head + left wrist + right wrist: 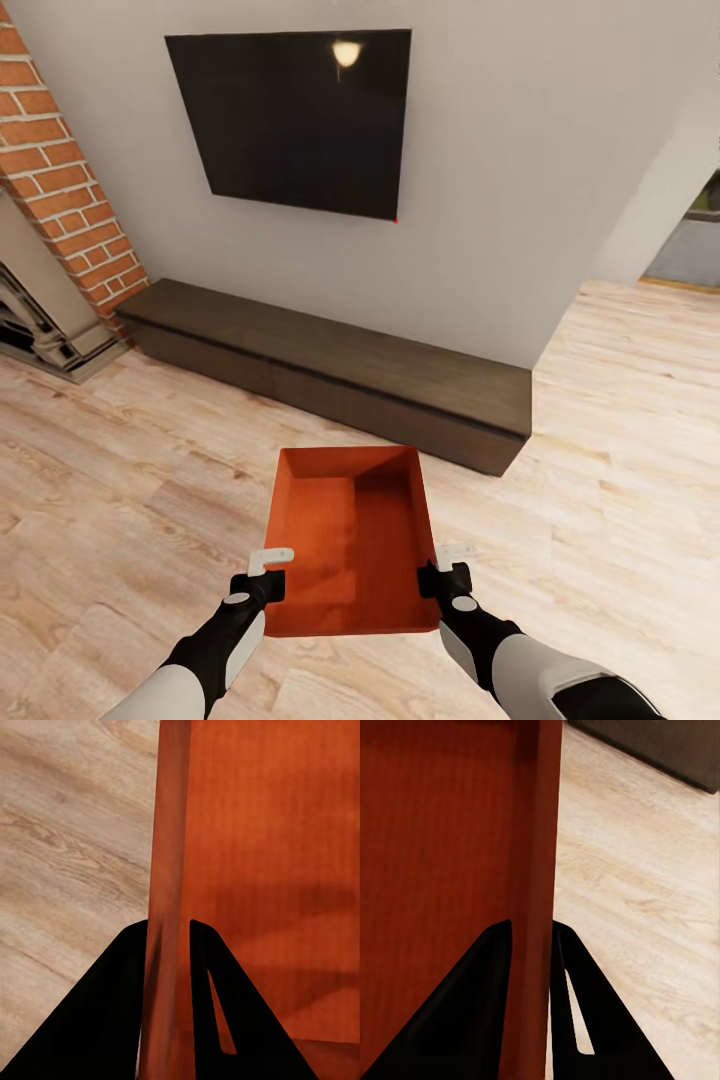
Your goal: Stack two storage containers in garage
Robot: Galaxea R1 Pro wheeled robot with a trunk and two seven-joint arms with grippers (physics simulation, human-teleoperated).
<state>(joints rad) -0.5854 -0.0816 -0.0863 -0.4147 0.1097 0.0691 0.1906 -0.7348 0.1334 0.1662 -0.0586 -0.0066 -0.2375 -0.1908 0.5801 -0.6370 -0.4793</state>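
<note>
1 storage container (pixel 350 540) held above light wood floor (pixel 120 480), before long dark bench (pixel 330 370) (black TV (pixel 290 120) on wall above). Left wall clamped between closed left gripper (pixel 166 945) fingers; right wall clamped likewise by right gripper (pixel 532 945).

No text, label, brand, number or sign can be read anywhere in these pictures. The black rectangular wall screen (pixel 290 115) is blank apart from a lamp's reflection and a tiny red dot at its lower corner. The orange-red open plastic bin (pixel 350 540) has plain, unmarked walls.
</note>
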